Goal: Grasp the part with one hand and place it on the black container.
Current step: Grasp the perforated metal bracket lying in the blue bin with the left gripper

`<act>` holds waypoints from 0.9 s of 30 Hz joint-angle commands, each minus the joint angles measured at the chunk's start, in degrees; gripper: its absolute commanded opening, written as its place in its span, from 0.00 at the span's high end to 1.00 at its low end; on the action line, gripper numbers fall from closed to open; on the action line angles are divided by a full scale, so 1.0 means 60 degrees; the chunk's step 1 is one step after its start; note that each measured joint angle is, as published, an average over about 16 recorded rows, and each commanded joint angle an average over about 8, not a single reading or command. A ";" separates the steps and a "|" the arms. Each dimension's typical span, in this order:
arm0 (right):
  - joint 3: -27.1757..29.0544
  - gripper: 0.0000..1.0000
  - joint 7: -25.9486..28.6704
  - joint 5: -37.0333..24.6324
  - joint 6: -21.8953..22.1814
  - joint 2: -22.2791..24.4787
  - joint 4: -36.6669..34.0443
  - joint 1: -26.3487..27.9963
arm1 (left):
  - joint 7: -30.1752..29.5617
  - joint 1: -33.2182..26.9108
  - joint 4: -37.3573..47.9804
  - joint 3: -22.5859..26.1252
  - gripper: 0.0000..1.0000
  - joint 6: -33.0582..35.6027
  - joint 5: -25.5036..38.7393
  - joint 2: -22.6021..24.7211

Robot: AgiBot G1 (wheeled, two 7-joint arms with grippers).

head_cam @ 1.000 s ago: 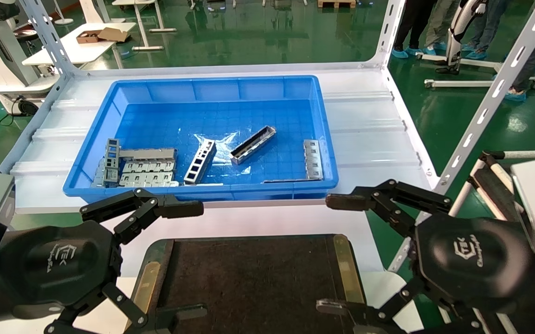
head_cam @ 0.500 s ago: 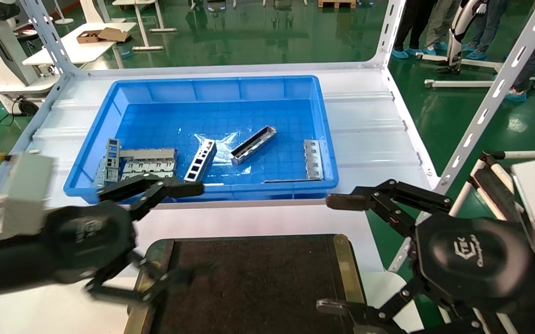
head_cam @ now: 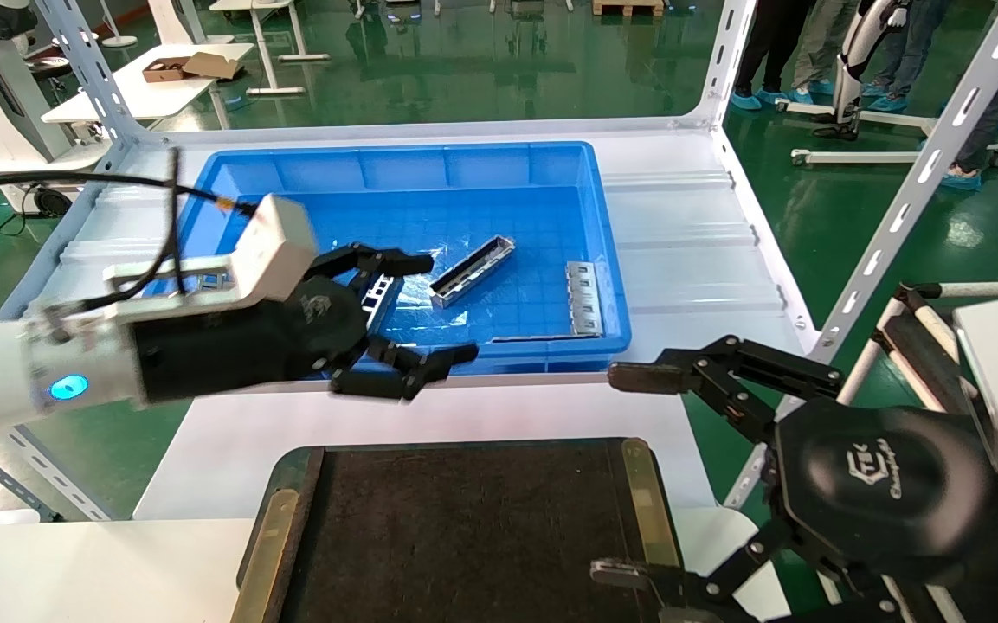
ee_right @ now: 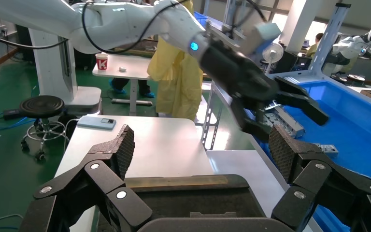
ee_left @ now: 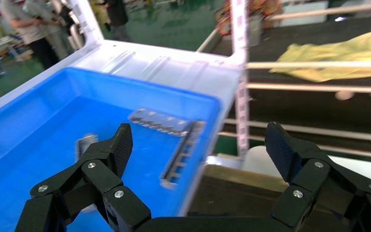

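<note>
Presently the part (head_cam: 472, 271) is found on the floor of the blue bin (head_cam: 395, 164), near its middle, its long axis running from near-left to far-right. It is seen as a slim silver-grey channel, trough side up, with small slots along its wall (not the ladder-like bar (head_cam: 380, 294) just to its left, which is half hidden). The left hand (head_cam: 403, 320) is held over the bin's near-left part, fingers spread apart and empty, so the part lies just right of it and slightly farther. This hand is judged much the nearer. The right hand (head_cam: 637, 467) is parked with fingers spread wide at the near right, beside the black container (head_cam: 464, 519), which lies nearest of all.
</note>
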 commanded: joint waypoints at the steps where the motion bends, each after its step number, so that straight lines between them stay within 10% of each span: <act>1: -0.0002 0.00 -0.0001 0.0001 0.0001 0.0001 0.0000 0.0000 | 0.0091 -0.0269 0.0466 0.0134 0.00 -0.0244 0.0285 0.0360; 27: -0.0021 0.00 -0.0010 0.0014 0.0009 0.0009 0.0000 0.0004 | 0.1663 -0.2270 0.6169 0.0718 0.00 -0.4098 0.1802 0.3895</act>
